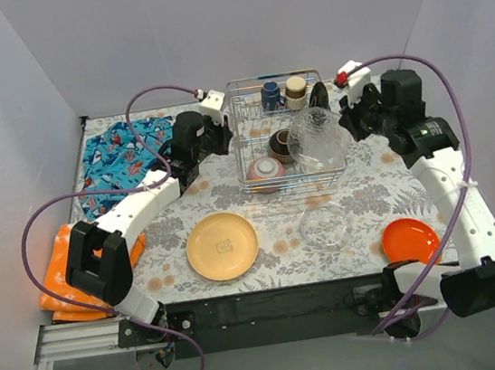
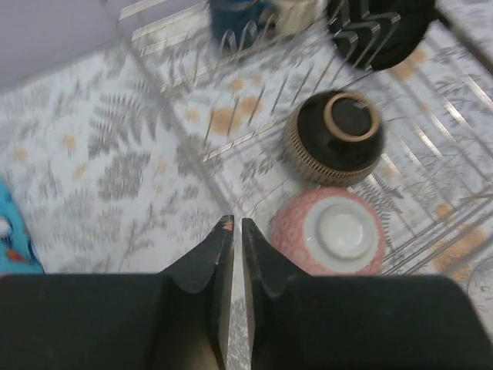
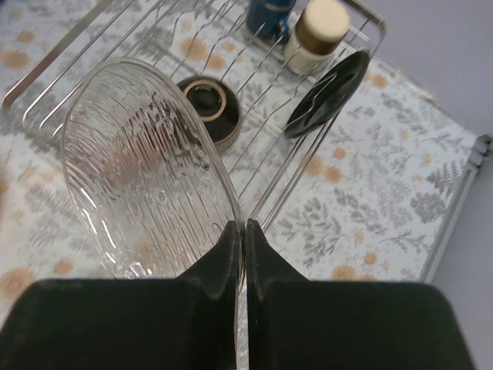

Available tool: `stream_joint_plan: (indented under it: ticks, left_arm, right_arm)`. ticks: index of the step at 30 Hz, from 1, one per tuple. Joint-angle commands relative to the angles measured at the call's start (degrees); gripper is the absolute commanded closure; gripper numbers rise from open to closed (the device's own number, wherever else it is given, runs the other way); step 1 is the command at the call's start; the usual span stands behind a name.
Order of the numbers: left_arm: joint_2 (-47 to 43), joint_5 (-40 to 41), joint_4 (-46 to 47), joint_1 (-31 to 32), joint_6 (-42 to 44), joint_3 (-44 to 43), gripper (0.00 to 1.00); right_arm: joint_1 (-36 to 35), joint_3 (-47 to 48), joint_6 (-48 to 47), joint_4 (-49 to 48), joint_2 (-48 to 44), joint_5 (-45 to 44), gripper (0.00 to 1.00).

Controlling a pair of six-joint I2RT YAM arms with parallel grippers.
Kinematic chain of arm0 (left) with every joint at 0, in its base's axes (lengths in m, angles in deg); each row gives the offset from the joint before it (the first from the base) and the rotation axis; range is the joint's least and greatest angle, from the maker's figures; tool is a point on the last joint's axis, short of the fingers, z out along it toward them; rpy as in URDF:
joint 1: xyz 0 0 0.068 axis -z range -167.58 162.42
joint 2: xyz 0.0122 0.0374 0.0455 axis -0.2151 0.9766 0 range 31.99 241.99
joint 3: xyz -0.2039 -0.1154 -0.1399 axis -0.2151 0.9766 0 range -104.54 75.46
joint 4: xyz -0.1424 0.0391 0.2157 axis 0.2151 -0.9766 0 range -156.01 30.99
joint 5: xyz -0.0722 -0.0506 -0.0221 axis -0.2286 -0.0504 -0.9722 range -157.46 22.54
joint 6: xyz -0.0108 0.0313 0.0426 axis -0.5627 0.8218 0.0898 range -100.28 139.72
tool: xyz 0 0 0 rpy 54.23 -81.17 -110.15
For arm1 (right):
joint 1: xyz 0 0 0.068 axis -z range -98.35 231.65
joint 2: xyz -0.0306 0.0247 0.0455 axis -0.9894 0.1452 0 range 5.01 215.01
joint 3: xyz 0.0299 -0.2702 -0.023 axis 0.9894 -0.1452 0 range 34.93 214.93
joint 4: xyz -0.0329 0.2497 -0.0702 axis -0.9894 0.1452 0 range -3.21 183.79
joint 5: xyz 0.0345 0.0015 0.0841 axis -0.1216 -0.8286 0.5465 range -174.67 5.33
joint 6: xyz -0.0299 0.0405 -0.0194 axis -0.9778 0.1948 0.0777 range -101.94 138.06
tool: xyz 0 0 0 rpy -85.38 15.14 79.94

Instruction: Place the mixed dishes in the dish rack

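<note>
Rack position, overhead view: the rectangular silver wire dish rack (image 1: pixel 243 140) stands at the far middle of the leaf-patterned table (image 1: pixel 368 196). At its far end stand a dark blue mug (image 1: pixel 271 96), a beige cup (image 1: pixel 296 92) and a black plate (image 1: pixel 318 95) set on edge. A dark brown bowl (image 1: pixel 281 146) and a pink patterned bowl (image 1: pixel 265 169) lie nearer. The left gripper (image 1: pixel 226 138) sits just beside the rack's left wall. The right gripper (image 1: pixel 349 126) is at the rack's right side and grips a clear ribbed glass dish (image 1: pixel 319 139), which is tilted over that side of the rack. On the table near the arms lie a tan-yellow plate (image 1: pixel 223 246), a clear glass bowl (image 1: pixel 323 225) and an orange plate (image 1: pixel 410 241). A blue patterned cloth (image 1: pixel 121 160) and an orange cloth (image 1: pixel 59 278) lie at the left.

Left wrist view: the left gripper (image 2: pixel 237 223) has its fingers pressed together, with only a thin slit between them and nothing held. The pink patterned bowl (image 2: pixel 331 235) lies upside down just to its right, inside the rack. The dark brown bowl (image 2: pixel 335 139) is also upside down, just beyond the pink one.

Right wrist view: the right gripper (image 3: pixel 240 225) pinches the rim of the clear ribbed glass dish (image 3: pixel 146 169). The dish stands on edge to the left of the fingers, above the rack wires. Beyond it are the dark brown bowl (image 3: pixel 208 108), the black plate (image 3: pixel 327 92), the beige cup (image 3: pixel 316 31) and the dark blue mug (image 3: pixel 269 11).
</note>
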Motion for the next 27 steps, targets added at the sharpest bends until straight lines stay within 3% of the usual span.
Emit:
stream_joint_plan:
  ticks: [1,5,9,11,17,25,27]
  left_arm:
    - [-0.28,9.57,-1.7,-1.16,-2.66,4.7,1.0]
    - [0.15,11.69,-1.87,-2.48,-6.09,6.73,1.0]
    - [1.74,11.0,-1.7,-2.57,-7.86,7.79,1.0]
    - [2.97,7.84,-1.61,-2.66,-9.09,7.53,1.0]
    - [6.83,-3.23,-1.7,-1.78,-11.29,6.12,1.0]
    - [9.74,-6.93,-3.46,1.03,-10.23,3.66,1.0]
    - [9.65,-12.08,-3.37,1.21,-9.45,3.57,1.0]
  right_arm:
    - [-7.32,0.95,2.61,-19.59,3.26,-19.76,0.99]
    - [-15.83,-0.1,1.73,-30.41,6.33,-36.1,0.99]
    - [-23.76,-3.44,-6.93,-48.34,11.86,-66.45,0.99]
    - [-25.44,-4.32,-10.39,-58.77,15.46,-73.29,0.99]
    - [-25.71,-3.45,-11.19,-62.88,20.13,-77.7,0.99]
    - [-24.48,0.94,-10.84,-62.79,27.33,-78.42,0.99]
    - [-24.21,2.96,-12.07,-62.52,29.36,-79.9,0.99]
